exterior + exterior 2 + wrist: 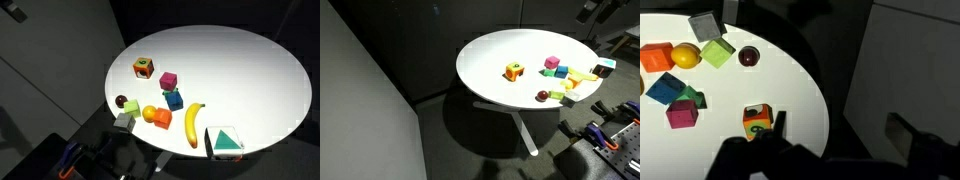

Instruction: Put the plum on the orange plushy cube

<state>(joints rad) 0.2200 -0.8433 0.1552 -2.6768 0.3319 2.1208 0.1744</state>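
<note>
The plum (121, 102) is a small dark round fruit near the table's edge; it also shows in an exterior view (542, 96) and in the wrist view (748, 56). The orange plushy cube (144, 67) with green and red patches sits apart from the other toys, and shows in an exterior view (513, 71) and low in the wrist view (757, 119). My gripper (840, 128) hangs high above the table's edge, open and empty. Its dark fingers frame the bottom of the wrist view, one finger beside the plushy cube. The arm shows at the top in an exterior view (592, 12).
On the round white table (250, 70) lie a magenta cube (168, 80), a blue cube (174, 98), a yellow-orange ball (150, 113), a plain orange block (161, 119), a green cube (124, 121), a banana (193, 123) and a white-teal box (224, 141). The floor around is dark.
</note>
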